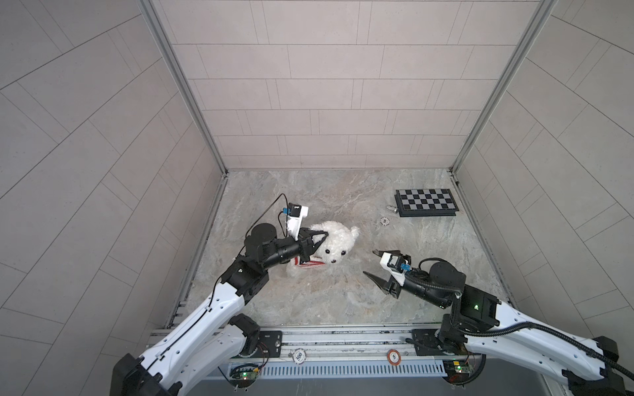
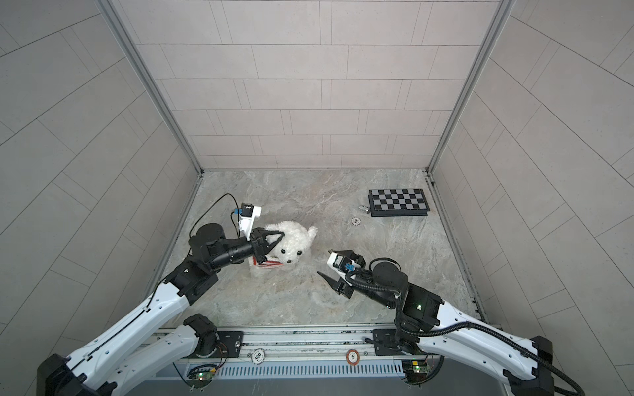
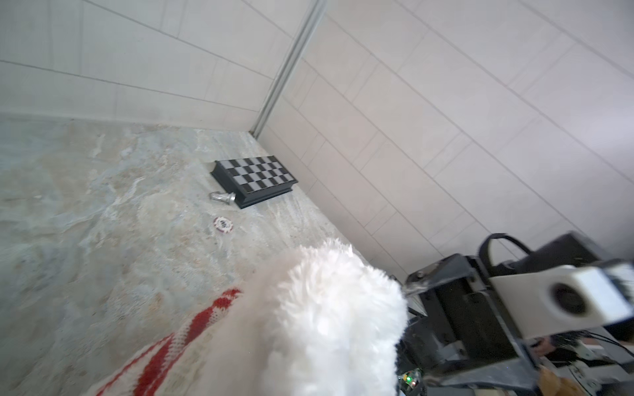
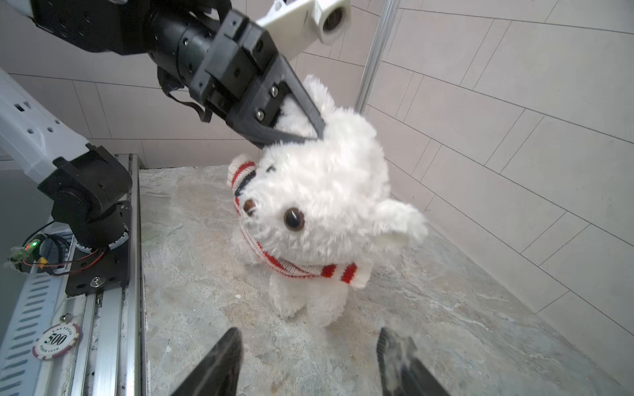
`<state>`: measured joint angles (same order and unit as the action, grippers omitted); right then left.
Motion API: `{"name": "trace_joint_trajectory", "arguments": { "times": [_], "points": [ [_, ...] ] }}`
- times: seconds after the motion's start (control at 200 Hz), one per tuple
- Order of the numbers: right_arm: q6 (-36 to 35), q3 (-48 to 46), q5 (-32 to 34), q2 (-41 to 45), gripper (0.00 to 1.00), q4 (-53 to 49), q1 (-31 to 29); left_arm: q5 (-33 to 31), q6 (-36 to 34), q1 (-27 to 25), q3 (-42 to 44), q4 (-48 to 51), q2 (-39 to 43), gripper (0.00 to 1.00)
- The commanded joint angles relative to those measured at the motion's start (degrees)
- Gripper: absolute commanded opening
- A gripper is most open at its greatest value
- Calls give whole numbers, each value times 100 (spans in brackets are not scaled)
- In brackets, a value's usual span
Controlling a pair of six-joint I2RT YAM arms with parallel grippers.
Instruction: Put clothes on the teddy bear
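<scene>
My right gripper (image 1: 369,262) hangs open, empty, right of the tabletop's (image 1: 308,301) centre; my left gripper (image 1: 323,238) is pinched shut on head fur of the one teddy bear (image 1: 338,241), just left of centre. One sweater (image 4: 298,267) is bunched at its neck: I judge pull-down next, needing a hem grip. Far right corner: one poker chip (image 1: 385,221), one chess piece (image 1: 391,208), one chessboard (image 1: 426,200).

**Bear left of centre, board in the far right corner**

The fluffy white plush teddy bear (image 1: 339,240) stands on the marbled stone surface (image 1: 343,301), left of centre. The red-and-white striped knit sweater (image 1: 310,263) is bunched at its neck. The left claw (image 1: 325,236) is clamped on the bear's head from the left. The right claw (image 1: 369,262), spread wide, hangs apart from the bear, to its right and nearer the front. The black-and-grey chequered board (image 1: 425,202) lies in the far right corner. A small silver piece (image 1: 391,208) lies just beside the board's left edge, and a round poker chip (image 1: 385,221) lies between board and bear.
</scene>
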<state>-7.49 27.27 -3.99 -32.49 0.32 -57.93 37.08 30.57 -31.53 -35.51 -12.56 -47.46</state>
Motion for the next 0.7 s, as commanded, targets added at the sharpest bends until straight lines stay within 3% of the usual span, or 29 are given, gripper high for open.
{"name": "trace_joint_trajectory", "arguments": {
  "times": [0.0,0.431,0.696],
  "points": [
    [-70,-116,-172,-16,66,825,54,1030,600,23,105,-1526,178,0],
    [-368,151,-1312,-421,57,2040,54,1568,818,-149,217,-1790,517,0],
    [-425,358,-1452,-901,39,2390,12,1426,400,-429,56,-1279,366,0]
  ]
}}
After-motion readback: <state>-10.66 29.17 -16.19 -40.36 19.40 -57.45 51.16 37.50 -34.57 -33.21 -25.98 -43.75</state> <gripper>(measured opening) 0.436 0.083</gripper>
